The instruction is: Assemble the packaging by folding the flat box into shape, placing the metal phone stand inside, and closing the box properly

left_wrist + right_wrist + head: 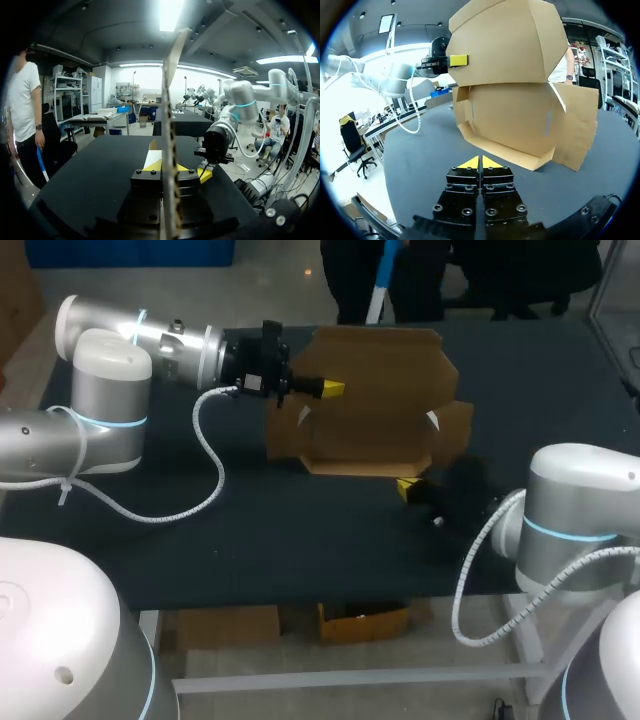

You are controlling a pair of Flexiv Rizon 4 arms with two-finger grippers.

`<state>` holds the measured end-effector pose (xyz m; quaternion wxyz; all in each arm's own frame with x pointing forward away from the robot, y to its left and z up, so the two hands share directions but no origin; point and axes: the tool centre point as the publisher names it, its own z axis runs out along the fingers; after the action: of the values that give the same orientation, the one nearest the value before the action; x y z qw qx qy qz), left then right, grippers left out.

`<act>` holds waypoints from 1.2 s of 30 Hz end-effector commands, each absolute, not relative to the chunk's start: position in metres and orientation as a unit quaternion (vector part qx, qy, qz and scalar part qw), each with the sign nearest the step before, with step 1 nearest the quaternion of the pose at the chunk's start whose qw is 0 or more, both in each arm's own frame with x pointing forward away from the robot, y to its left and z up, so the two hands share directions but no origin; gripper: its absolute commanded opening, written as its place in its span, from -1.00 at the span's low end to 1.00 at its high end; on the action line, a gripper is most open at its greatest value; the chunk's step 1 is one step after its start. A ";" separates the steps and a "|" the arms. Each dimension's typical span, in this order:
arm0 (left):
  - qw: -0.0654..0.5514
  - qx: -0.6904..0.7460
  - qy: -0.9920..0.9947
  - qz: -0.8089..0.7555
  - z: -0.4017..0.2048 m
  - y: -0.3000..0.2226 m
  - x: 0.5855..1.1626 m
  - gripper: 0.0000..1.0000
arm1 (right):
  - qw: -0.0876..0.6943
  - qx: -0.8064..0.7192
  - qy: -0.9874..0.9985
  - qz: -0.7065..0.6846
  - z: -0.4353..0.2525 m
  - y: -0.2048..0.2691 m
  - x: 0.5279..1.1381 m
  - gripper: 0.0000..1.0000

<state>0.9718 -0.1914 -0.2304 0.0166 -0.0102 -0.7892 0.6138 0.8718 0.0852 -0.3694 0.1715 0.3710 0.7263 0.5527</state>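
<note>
Standing half-formed near the middle of the table (250,530), the box (375,430) is showing a shallow tray with low walls turned up and a wide lid (380,355) rising behind it. The lid is being held upright by the left gripper (332,388), which is clamping its side edge. Seen from that wrist, the cardboard is running edge-on between the two yellow tips, both pressing on it. Gripping the panel this way is, I judge, leaving the tray open and steadying the light cardboard against sliding under any push from the other arm.

The right gripper (480,162) is sitting low over the table just in front of the tray's front wall, apart from it. Its tips are pressing together with nothing between them. Closed like that, it is probably serving as a blunt pusher rather than a pincer, though it is about to open.

The stand is not showing in any view, so folding is looking like the step in hand, with loading and closing yet to come. A hard push is risking twisting the box out of the left grip.
</note>
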 end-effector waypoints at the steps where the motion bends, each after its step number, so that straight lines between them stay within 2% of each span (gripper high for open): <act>1: 0.016 -0.010 -0.789 0.613 -0.233 -0.192 0.971 -1.00 | 0.156 0.351 0.730 0.565 -0.361 0.061 0.853 -1.00; 15: 0.016 -0.010 -0.789 0.613 -0.233 -0.192 0.971 -1.00 | 0.174 0.328 0.742 0.558 -0.346 0.023 0.836 -0.99; 17: 0.016 -0.010 -0.789 0.613 -0.233 -0.192 0.971 -1.00 | 0.178 0.323 0.745 0.555 -0.343 0.018 0.834 -0.81; 20: 0.016 -0.010 -0.789 0.613 -0.233 -0.192 0.971 -1.00 | 0.183 0.314 0.750 0.553 -0.340 0.011 0.833 -0.75; 32: 0.016 -0.010 -0.789 0.613 -0.233 -0.192 0.971 -1.00 | 0.182 0.286 0.771 0.539 -0.336 -0.010 0.837 -0.54; 36: 0.016 -0.010 -0.789 0.613 -0.233 -0.192 0.971 -1.00 | 0.183 0.278 0.775 0.537 -0.335 -0.015 0.834 -0.60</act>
<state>0.9718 -0.1914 -0.2305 0.0166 -0.0102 -0.7892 0.6138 0.8383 -0.0095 -0.3374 0.1861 0.2808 0.7746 0.5353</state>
